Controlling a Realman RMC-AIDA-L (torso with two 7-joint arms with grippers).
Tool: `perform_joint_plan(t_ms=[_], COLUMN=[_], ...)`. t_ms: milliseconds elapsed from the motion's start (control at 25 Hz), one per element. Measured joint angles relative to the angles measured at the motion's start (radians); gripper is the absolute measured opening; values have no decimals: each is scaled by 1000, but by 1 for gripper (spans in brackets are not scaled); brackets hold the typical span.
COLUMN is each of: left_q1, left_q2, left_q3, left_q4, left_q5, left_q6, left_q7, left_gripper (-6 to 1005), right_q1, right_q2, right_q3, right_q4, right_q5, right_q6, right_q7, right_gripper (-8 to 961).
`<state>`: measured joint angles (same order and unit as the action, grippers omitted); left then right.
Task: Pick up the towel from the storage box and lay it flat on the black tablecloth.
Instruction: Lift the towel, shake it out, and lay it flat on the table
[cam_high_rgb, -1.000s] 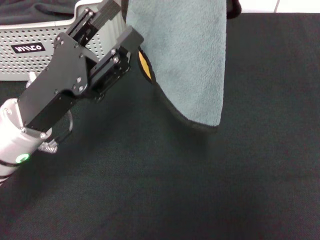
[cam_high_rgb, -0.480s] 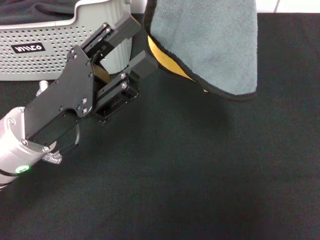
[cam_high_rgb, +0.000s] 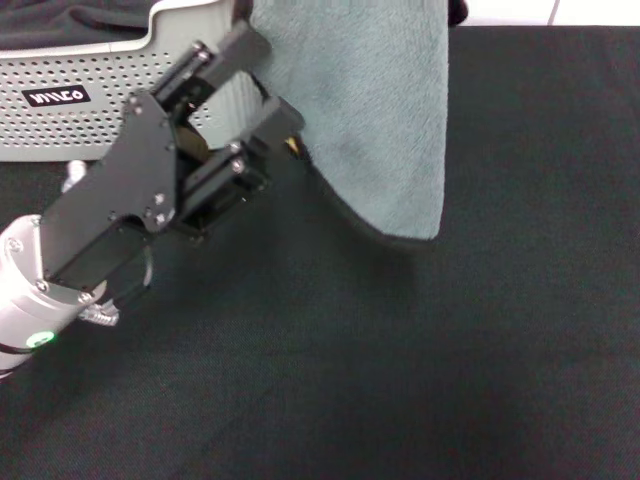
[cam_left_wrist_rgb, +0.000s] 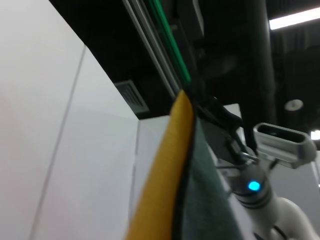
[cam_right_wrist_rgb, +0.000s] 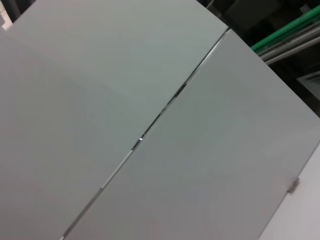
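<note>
The towel (cam_high_rgb: 375, 110) hangs limp at upper centre, clear of the storage box (cam_high_rgb: 90, 95) at upper left, above the black tablecloth (cam_high_rgb: 420, 360). Soft and light, it looks best taken by the hem corners. The left claw (cam_high_rgb: 270, 85) stands spread beside its edge.

The head view looks steeply down on the towel (cam_high_rgb: 365, 110); both wrist views face upward, the left's close along it.
</note>
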<state>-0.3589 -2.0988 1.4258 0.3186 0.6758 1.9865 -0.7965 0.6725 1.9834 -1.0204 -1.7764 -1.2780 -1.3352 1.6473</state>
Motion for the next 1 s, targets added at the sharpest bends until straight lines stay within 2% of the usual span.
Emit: perform_joint_plan(t_ms=[200,400,560,800,1000], left_q1=[32,37,18,-29,-32], left_q2=[-1,3,4,7,7], left_q3=[-2,1,14,22,22], left_q4=[-1,0,-1,3,2], left_q5=[-73,-84,-59,75,79], left_q6=[1,2,0,2,2], left_q7=[30,32,29,19,21], left_gripper=[662,659,657,654,652], right_q1=[-2,-5,1,2,4], right_q2=[2,4,5,5,5], right_q3=[1,-1,-1,5,10], right_q4=[-16,-26,-27,-20,-18], right_q5=[3,11,11,11,11], right_q6=[-13,-20,-22,-19,-14], right_q7=[4,6,6,3,2], right_gripper=[7,7,7,6,6])
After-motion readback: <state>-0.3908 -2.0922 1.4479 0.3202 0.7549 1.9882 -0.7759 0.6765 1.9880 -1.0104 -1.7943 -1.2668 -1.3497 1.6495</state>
